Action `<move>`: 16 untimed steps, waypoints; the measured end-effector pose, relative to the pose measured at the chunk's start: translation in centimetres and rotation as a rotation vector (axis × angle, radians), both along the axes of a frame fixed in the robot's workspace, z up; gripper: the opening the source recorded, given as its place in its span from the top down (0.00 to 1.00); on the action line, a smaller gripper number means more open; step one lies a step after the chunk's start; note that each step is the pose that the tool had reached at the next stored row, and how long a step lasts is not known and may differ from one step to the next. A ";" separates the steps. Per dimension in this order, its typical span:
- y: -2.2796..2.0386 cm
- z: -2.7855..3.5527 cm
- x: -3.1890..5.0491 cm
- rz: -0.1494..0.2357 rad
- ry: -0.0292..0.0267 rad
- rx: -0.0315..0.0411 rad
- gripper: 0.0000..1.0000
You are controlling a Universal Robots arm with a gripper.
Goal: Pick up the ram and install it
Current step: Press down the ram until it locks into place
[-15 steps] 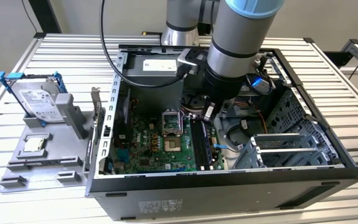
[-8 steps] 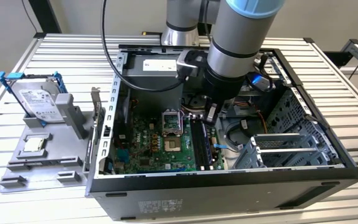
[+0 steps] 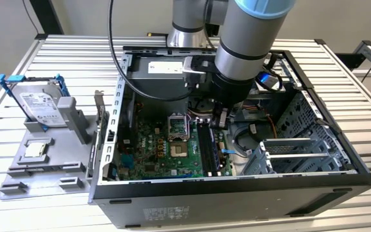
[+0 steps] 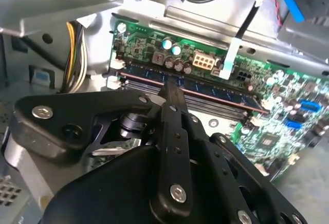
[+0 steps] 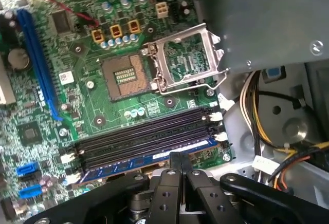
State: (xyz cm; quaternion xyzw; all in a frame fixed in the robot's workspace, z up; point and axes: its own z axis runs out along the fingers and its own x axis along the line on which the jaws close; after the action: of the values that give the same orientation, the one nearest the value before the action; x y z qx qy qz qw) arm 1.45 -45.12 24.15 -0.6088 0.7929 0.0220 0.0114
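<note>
Arm reaching down into open computer case (image 3: pixel 237 193), gripper (image 5: pixel 177 158) hovering over motherboard (image 5: pixel 77 111). Jaws pressed together, tips bearing on top edge of ram (image 5: pixel 154 158). Ram sitting upright in outermost memory slot, directly under jaw tips; empty black slots (image 5: pixel 144 136) lying just beyond. Open processor socket (image 5: pixel 126 75) sitting farther off.

An open computer case (image 3: pixel 237 193) is being seen lying on a slatted metal table (image 3: pixel 56 53). Inside it, a green motherboard (image 5: pixel 169 54) is being shown with an opened processor socket (image 5: pixel 123 75). At the exterior view's left, a hard drive (image 3: pixel 40 107) in a blue frame is being held upright on a grey fixture (image 3: pixel 44 179), near a small square processor chip (image 3: pixel 36 150).
</note>
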 end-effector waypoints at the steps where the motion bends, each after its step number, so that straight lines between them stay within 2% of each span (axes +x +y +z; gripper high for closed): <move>1: 0.00 0.00 0.00 0.018 -0.0005 0.0000 1.00; 7: 0.00 0.00 0.00 0.125 -0.0046 0.0000 1.00; 10: -0.01 0.00 0.01 0.169 -0.0090 -0.0002 1.00; 16: -0.14 0.00 0.03 0.176 -0.0095 -0.0001 1.00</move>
State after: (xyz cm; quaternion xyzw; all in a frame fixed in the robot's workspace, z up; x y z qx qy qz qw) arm 1.48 -45.26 24.15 -0.6762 0.7364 0.0200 0.0132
